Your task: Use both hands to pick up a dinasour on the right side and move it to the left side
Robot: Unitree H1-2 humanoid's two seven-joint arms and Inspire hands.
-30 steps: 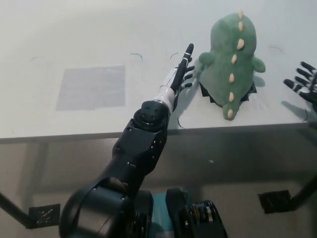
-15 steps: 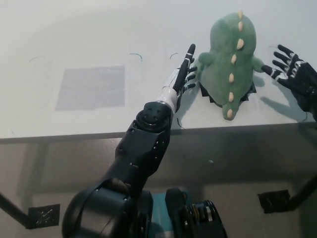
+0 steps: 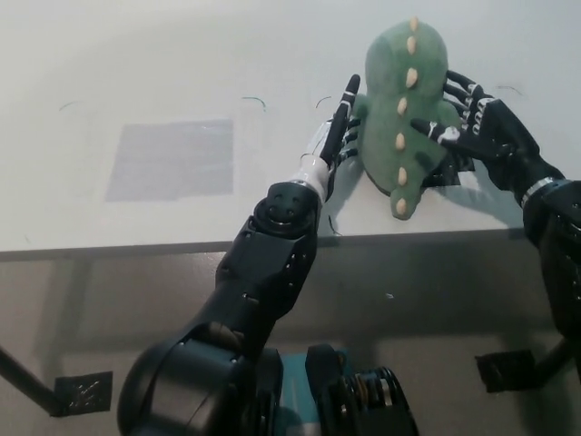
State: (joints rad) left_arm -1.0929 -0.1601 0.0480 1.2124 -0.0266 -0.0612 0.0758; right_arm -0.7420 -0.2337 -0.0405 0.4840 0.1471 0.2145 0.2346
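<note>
A green plush dinosaur (image 3: 399,100) with a row of cream spikes lies on the white table (image 3: 109,54) at the right, tail toward the front edge. My left hand (image 3: 340,127) stands flat against its left flank, fingers straight and pointing away. My right hand (image 3: 477,127) is on its right flank, open, with spread fingers laid over the plush. The dinosaur sits between the two hands and still rests on the table.
A grey rectangular patch (image 3: 171,159) marks the table's left part. A black mark (image 3: 445,177) shows under the dinosaur's right side. The table's front edge (image 3: 136,243) runs across the picture, with floor below it.
My right hand has come in from the far right and landed on the dinosaur's right side. The dinosaur has shifted a little to the left against my left hand, which has barely moved.
</note>
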